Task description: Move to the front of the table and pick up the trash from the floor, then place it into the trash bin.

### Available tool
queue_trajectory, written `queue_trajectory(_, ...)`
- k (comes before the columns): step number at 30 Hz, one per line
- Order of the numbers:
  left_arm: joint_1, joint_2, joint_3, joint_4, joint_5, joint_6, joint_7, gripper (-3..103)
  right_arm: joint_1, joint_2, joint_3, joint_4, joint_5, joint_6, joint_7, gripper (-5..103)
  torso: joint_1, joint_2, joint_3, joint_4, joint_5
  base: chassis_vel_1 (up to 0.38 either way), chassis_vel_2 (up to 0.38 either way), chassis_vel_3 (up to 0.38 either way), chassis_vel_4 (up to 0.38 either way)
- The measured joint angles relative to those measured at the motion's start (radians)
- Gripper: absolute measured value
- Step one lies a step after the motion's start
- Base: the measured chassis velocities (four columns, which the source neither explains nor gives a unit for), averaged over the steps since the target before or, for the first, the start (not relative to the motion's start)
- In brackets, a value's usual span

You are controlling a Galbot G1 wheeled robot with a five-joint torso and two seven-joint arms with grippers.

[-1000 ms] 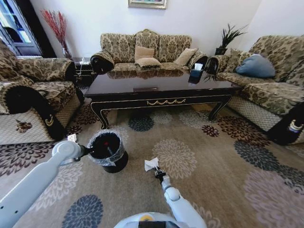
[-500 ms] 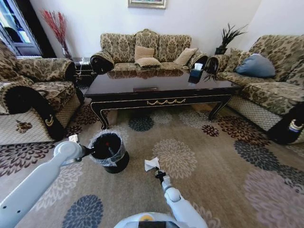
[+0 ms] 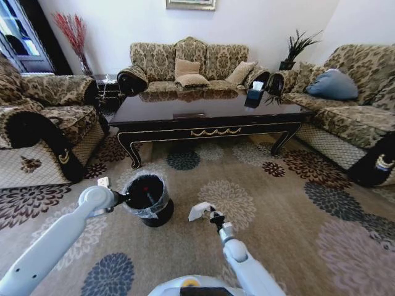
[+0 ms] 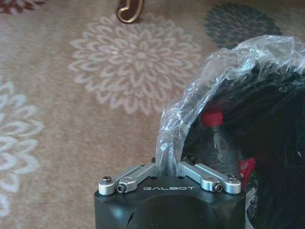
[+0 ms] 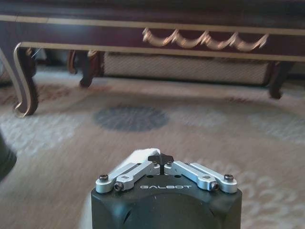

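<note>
Beside the bin (image 3: 149,198), on the side away from the desk (image 3: 210,117), your left tool (image 4: 167,168) is pinched shut on the liner (image 4: 209,81) at the rim, and a red-capped bottle (image 4: 215,138) already lies inside. To the bin's right, your right tool (image 3: 213,217) is closed on a crumpled white paper (image 3: 199,210), held above the carpet (image 3: 290,209) and well short of the bin's mouth.

Your risks, as I judge them: the paper sticks out past the fingertips, so a quick swing toward the bin could shake it loose onto the floor. The left tool has only thin plastic, not the bin wall; if you pull on it, the liner may tear or slip, or the bin could tip. Watch too that the two arms don't meet over the bin's opening.
</note>
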Motion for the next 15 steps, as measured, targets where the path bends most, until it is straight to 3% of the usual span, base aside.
queue_trajectory(5,-0.004,-0.029,0.035,-0.018,0.017,0.000,-0.005,0,-0.048,-0.061,0.046,0.135,0.023,-0.025,0.015,0,0.000,0.000,0.000,0.0001,0.0000,0.000,0.000,0.000,0.000)
queue_trajectory(9,-0.030,-0.075,0.107,-0.032,0.047,0.000,-0.014,0,-0.122,-0.167,0.129,0.306,0.065,-0.056,0.026,0,0.000,0.000,0.000,0.0000,0.0001,0.000,0.000,0.000,0.000)
queue_trajectory(10,-0.030,-0.075,0.107,-0.032,0.047,0.000,-0.014,0,-0.122,-0.167,0.129,0.306,0.065,-0.056,0.026,0,0.000,0.000,0.000,0.0000,0.0001,0.000,0.000,0.000,0.000)
queue_trajectory(15,-0.087,-0.149,0.235,-0.027,0.093,0.000,-0.035,0,-0.228,-0.254,0.253,0.531,0.121,-0.085,0.030,0,0.000,0.000,0.000,0.0002,-0.0001,0.000,0.000,0.000,0.000)
